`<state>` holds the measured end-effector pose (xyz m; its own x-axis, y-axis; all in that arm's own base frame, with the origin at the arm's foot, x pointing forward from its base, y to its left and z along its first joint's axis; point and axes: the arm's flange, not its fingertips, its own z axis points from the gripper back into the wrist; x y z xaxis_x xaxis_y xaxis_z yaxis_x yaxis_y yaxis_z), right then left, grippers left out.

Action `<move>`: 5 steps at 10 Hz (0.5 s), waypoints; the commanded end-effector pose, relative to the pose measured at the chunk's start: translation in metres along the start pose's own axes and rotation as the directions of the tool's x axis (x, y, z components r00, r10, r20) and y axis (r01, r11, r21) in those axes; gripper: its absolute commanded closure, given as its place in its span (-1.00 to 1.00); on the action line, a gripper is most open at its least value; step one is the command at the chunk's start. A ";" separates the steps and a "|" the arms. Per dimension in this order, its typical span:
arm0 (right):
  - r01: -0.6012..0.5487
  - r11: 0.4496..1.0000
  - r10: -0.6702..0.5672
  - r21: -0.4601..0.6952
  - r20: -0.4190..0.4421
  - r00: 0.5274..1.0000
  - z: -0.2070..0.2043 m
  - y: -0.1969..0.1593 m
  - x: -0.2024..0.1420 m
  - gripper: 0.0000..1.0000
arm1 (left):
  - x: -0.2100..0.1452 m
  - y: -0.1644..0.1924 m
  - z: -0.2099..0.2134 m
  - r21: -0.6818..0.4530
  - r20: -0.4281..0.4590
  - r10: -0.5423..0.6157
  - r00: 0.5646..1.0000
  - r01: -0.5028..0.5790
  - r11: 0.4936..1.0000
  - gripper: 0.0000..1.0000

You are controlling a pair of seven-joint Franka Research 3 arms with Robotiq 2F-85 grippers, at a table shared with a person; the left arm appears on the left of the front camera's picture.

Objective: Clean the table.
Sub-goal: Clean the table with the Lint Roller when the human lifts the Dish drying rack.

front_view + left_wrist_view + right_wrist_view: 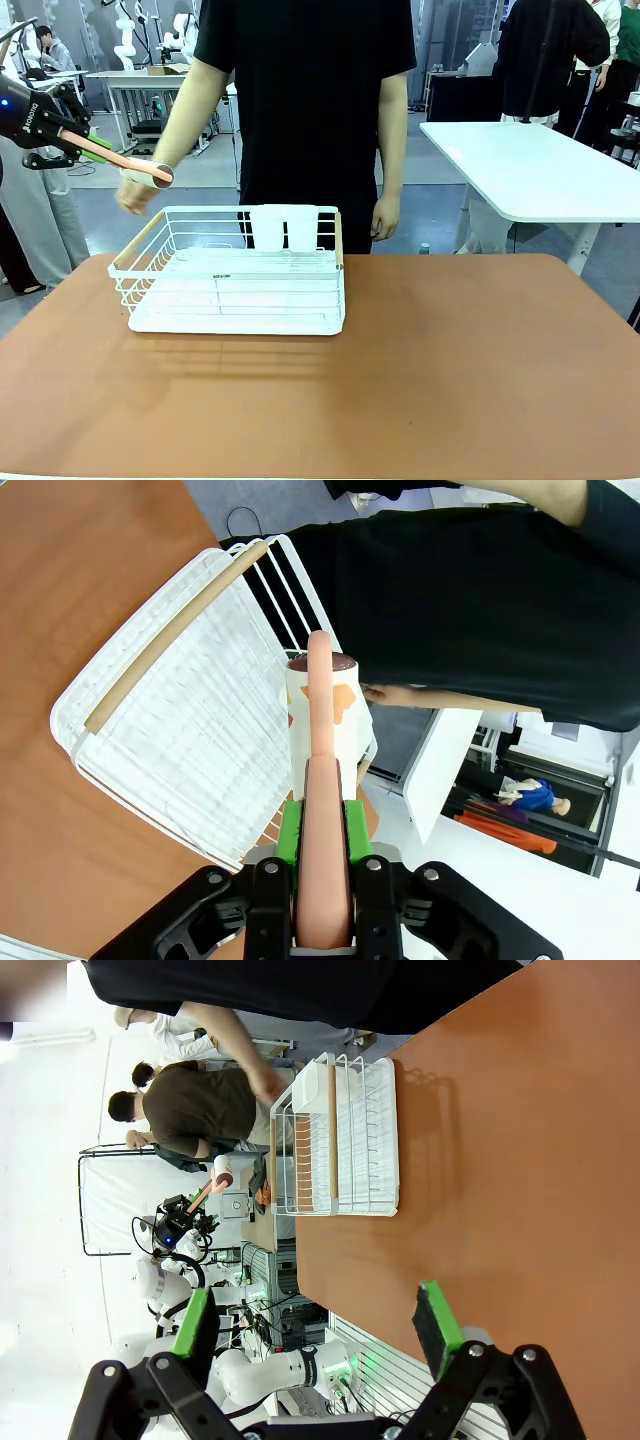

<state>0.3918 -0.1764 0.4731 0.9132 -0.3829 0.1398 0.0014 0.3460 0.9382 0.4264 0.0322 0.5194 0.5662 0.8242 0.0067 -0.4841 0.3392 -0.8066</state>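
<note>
My left gripper (322, 830) pinches a pink handle (320, 700), high beyond the table (450, 380), far left. My right gripper (315, 1322) is spread wide. The handle could bump the person's hand (135, 195) or miss the rack (235, 322).

Bright, even light from overhead. The rack (235, 300) throws a soft shadow toward the camera on the table (450, 380). Front view is sharp. Wrist views are fisheye with bent edges. The pink handle (322, 880) is slightly soft near the lens. The left side of the right wrist view is washed out white.
</note>
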 end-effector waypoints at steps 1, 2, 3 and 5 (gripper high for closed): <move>-0.008 1.000 0.008 0.010 -0.004 1.000 0.001 0.002 -0.001 -1.00 | 0.000 -0.001 0.000 0.001 0.001 0.006 1.000 -0.006 1.000 1.00; -0.008 1.000 0.008 0.010 -0.004 1.000 0.001 0.002 -0.001 -1.00 | 0.000 -0.001 0.000 0.001 0.001 0.006 1.000 -0.006 1.000 1.00; -0.008 1.000 0.008 0.010 -0.004 1.000 0.001 0.002 -0.001 -1.00 | 0.000 -0.001 0.000 0.001 0.001 0.006 1.000 -0.006 1.000 1.00; -0.008 1.000 0.008 0.010 -0.004 1.000 0.001 0.002 -0.001 -1.00 | 0.000 -0.001 0.000 0.001 0.001 0.006 1.000 -0.006 1.000 1.00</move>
<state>0.3918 -0.1764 0.4731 0.9132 -0.3829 0.1398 0.0014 0.3460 0.9382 0.4264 0.0322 0.5194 0.5662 0.8243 0.0067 -0.4842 0.3391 -0.8066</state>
